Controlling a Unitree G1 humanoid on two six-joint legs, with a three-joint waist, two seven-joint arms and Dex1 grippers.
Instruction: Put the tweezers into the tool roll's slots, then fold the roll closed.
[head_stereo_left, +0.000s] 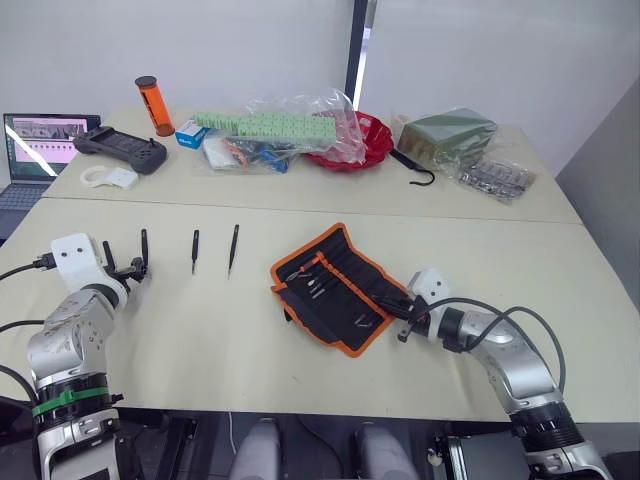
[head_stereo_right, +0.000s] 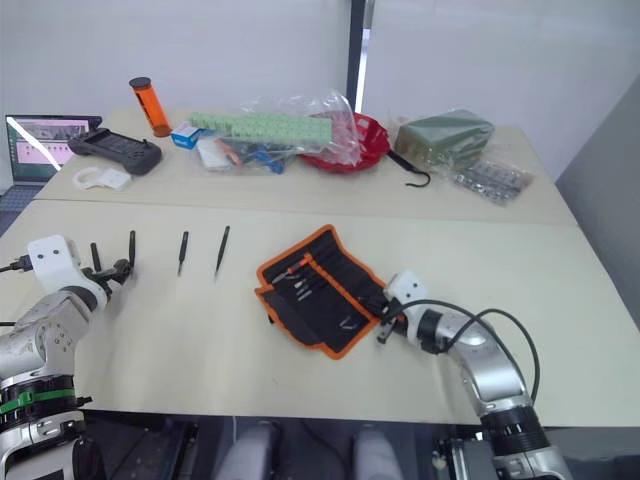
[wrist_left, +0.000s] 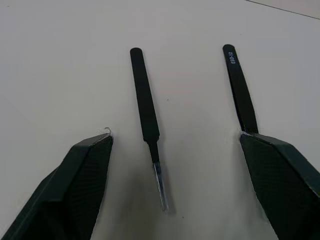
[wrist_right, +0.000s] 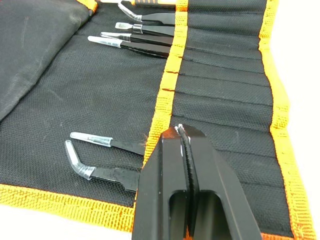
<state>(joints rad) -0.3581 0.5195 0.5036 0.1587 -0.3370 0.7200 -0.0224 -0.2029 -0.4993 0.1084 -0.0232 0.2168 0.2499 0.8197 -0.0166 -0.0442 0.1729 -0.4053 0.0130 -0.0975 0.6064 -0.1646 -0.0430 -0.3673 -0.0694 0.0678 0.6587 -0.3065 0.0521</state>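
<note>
The tool roll (head_stereo_left: 335, 288) is laid open on the desk (head_stereo_left: 200, 340), several tools already seated in its slots (wrist_right: 225, 90). The right gripper (wrist_right: 182, 131) is pressed shut over the orange trim. Loose tweezers (wrist_left: 146, 117) are framed between the left gripper's (wrist_left: 175, 137) spread fingers (another is touched by one tip).
</note>
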